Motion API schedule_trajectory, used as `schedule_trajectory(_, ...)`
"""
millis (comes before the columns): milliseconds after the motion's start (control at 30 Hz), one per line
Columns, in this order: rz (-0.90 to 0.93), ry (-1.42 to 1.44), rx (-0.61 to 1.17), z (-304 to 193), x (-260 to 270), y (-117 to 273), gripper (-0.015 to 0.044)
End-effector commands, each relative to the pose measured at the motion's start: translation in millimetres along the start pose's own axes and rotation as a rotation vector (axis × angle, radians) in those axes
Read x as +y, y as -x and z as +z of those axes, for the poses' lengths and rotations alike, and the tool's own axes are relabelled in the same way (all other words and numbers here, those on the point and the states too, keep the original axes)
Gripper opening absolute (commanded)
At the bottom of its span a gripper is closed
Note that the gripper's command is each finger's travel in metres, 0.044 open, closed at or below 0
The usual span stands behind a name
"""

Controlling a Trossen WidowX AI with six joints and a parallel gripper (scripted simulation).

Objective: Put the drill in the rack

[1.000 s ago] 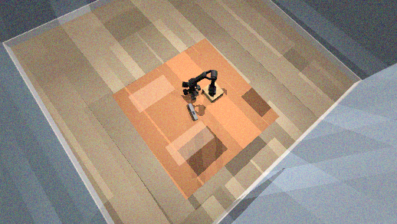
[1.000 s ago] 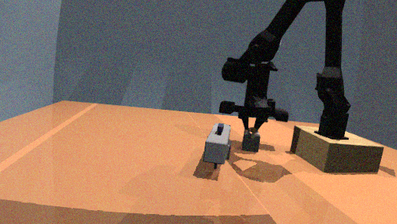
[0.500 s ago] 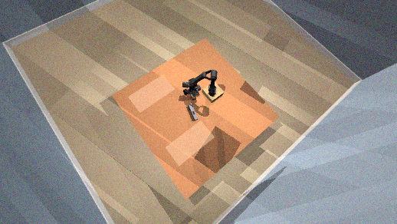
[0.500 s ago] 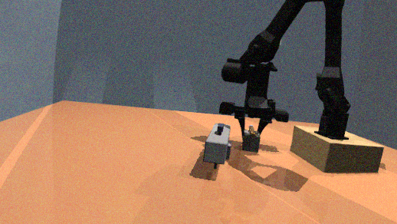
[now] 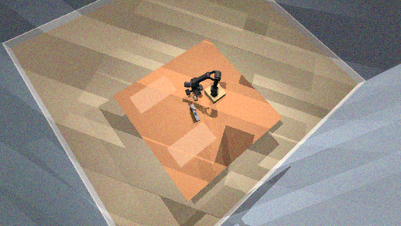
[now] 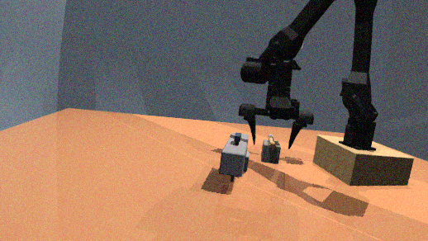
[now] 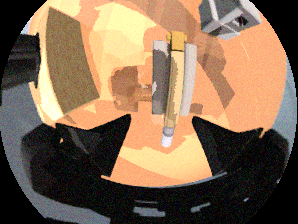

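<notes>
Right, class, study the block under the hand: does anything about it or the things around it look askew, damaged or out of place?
Nothing stands out. The small grey block sits flat on the table, with the yellowish piece sticking up from its top. The hand hangs above it, fingers wide apart and empty. The larger grey box stands apart to one side, squarely placed.

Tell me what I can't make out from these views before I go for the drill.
- Top view: the gripper and the grey piece on the table are too small to read.
- Exterior view: the small block hides how deep the tan part sits; the larger grey block shows no open side.
- Wrist view: the grey frame is cut off by the lens edge; open fingers are dark blurs.
</notes>
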State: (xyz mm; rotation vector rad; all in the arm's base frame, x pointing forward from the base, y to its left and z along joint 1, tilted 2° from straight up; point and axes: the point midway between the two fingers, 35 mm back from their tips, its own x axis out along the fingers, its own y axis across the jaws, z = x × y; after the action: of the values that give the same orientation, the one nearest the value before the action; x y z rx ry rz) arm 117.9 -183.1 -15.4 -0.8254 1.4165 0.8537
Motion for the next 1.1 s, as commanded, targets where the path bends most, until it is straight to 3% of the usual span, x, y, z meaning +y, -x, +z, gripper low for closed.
schedule_trajectory(0, -0.012, 0.006, -0.004, -1, -1, 17, 0.044)
schedule_trajectory(300, -0.013, 0.006, -0.004, -2, -3, 60, 0.044)
schedule_trajectory(433, -0.055, -0.066, 0.013, -8, -5, 61, 0.044)
schedule_trajectory(700, -0.652, -0.814, 0.085, -71, -14, 155, 0.044)
schedule_trajectory(1067, -1.573, -1.432, -0.128, -91, 47, 316, 0.044)
